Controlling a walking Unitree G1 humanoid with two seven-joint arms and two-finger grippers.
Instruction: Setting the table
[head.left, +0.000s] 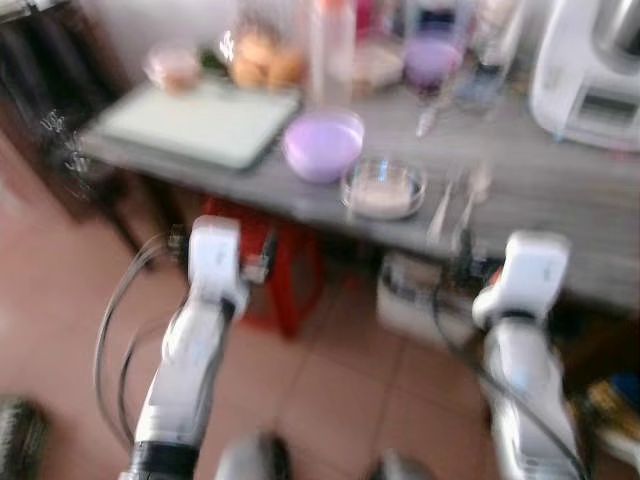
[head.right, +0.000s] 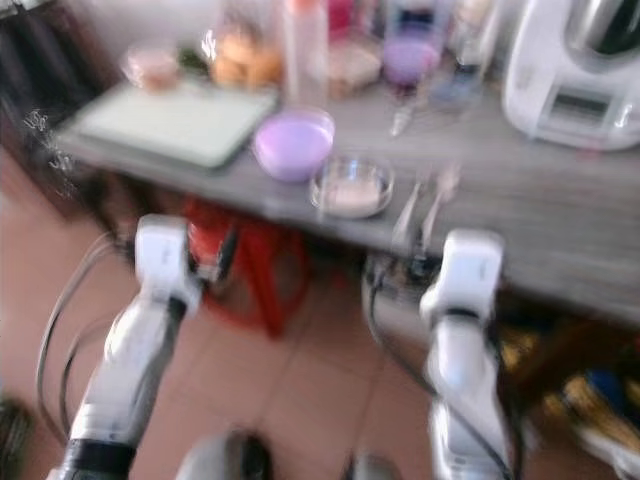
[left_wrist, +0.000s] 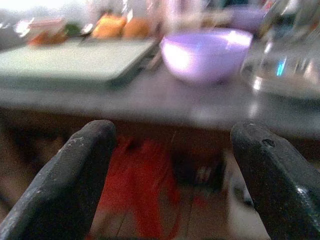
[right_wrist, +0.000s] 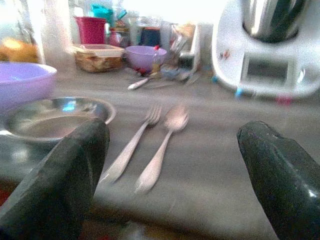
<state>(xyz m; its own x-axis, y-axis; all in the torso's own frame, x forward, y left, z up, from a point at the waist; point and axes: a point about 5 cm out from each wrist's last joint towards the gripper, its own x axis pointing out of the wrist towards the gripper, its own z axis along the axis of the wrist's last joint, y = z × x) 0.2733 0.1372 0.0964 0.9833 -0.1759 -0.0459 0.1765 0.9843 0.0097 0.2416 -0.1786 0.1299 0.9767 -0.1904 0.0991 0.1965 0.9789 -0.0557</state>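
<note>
Approach phase; nothing yet picked up.
Left gripper (left_wrist: 172, 175) and right gripper (right_wrist: 172, 175) both wide, empty; fork (right_wrist: 131, 144) and spoon (right_wrist: 161, 149) untouched on the counter (right_wrist: 235, 150) (views blurred).

Bare table (right_wrist: 240, 150) surface lies beside the fork (right_wrist: 131, 145) and spoon (right_wrist: 162, 150); the metal bowl (right_wrist: 55, 117) crowds their other side.

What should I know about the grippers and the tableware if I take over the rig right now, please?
Left gripper: open, empty, at the counter edge, facing the lilac bowl.
Right gripper: open, empty, facing the fork and spoon.
A metal bowl sits between the lilac bowl and the cutlery.
Done: nothing picked up.
Left: grasp and set everything.
</note>
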